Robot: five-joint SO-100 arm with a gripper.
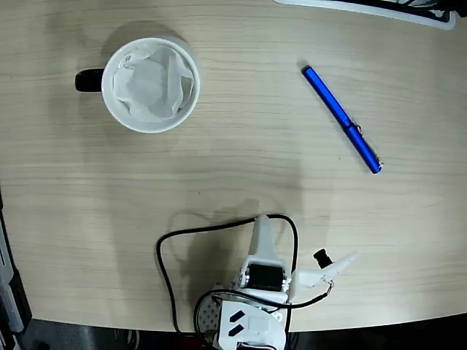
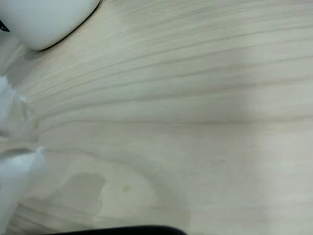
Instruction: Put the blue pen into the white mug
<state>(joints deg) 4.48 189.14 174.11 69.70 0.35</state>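
The pen (image 1: 341, 119) is seen lying flat on the table (image 1: 241, 168) at two o'clock, well apart from the mug (image 1: 151, 84) at ten o'clock. The gripper (image 1: 306, 244) is held wide and empty at six o'clock.

Table (image 1: 241, 146): pale beige wood laminate, fine darker grain lines running mostly across; in the wrist view the grain curves in broad arcs. Blue pen (image 1: 341, 119): glossy bright blue, thin silvery clip. White mug (image 1: 117, 102): plain white body, black handle; white crumpled paper (image 1: 153, 84) inside (creases shade light grey). Arm (image 1: 264, 281): white plastic with a black motor block; black cable (image 1: 164, 251) loops beside it. Gripper (image 1: 299, 251): white.
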